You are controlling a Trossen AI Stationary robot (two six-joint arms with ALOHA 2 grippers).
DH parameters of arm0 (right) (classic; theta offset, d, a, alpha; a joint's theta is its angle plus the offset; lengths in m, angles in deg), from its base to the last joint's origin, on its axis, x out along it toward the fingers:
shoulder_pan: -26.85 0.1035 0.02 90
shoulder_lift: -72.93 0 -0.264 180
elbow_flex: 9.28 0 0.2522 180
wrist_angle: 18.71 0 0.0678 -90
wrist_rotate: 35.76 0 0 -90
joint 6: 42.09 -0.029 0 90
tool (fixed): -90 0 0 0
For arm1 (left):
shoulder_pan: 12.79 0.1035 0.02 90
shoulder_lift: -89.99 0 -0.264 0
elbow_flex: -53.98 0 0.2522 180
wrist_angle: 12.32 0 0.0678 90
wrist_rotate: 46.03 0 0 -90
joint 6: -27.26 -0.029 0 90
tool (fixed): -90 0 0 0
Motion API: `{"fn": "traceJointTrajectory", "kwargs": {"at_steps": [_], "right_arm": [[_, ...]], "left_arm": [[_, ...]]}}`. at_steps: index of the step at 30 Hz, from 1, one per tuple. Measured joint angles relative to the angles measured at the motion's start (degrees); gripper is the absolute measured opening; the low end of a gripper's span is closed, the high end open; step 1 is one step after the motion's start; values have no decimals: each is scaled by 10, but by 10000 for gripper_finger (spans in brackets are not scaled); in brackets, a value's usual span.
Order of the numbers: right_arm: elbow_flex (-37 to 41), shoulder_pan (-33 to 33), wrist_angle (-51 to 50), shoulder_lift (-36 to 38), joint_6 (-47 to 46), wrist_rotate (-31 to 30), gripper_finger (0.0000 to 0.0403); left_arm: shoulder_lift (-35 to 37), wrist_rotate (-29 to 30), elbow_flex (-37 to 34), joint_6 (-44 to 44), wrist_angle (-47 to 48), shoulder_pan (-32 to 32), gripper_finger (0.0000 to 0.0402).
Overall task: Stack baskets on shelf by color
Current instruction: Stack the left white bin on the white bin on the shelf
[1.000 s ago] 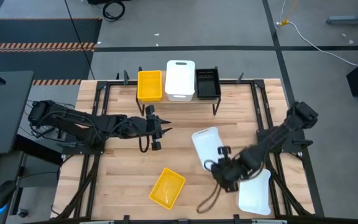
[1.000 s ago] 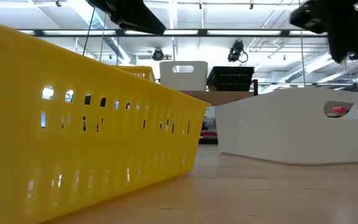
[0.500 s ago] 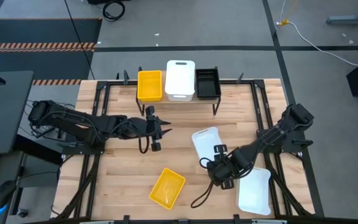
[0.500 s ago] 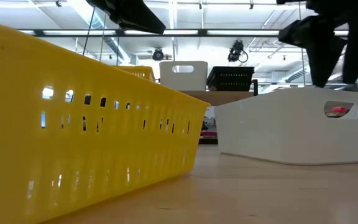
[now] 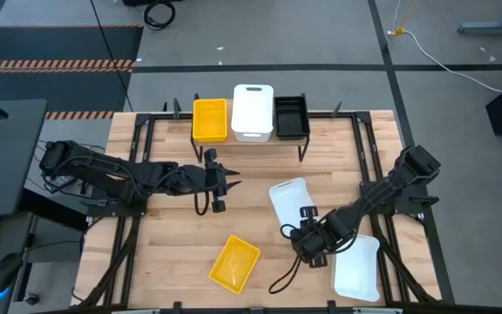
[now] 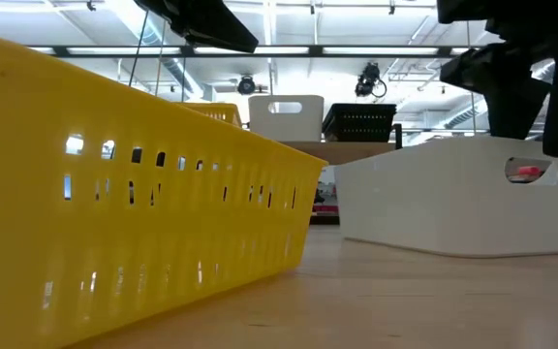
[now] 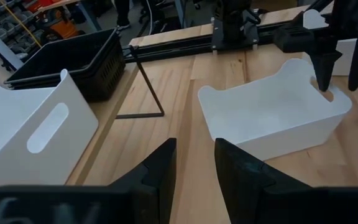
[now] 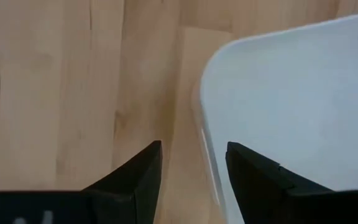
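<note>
The right gripper (image 5: pixel 308 228) is held with its fingers spread and empty, just above the near rim of a shallow white plastic basket with rounded corners (image 5: pixel 288 202), which lies mid-tabletop. The long axis of this basket runs from the near edge towards the far edge, slightly tilted. A second white basket (image 5: pixel 356 268) lies at the near right corner. The left gripper (image 5: pixel 222 187), half open and empty, waits farther off. The rim edge between the fingers (image 8: pixel 143 172) is shown by the right wrist view; the low wooden shelf (image 5: pixel 329 131) at the far edge is seen from above.
</note>
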Motion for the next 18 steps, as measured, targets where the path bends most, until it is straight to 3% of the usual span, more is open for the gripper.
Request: {"fn": "traceJointTrajectory", "kwargs": {"at_steps": [7, 16, 18], "right_arm": [[1, 0, -3, 0, -4, -11, 156], [1, -1, -4, 0, 47, -12, 22], [1, -3, -2, 0, 64, -13, 10]], "left_arm": [[0, 0, 0, 0, 1, 0, 117], [0, 0, 0, 0, 5, 0, 117], [0, 0, 0, 1, 5, 0, 117]]}}
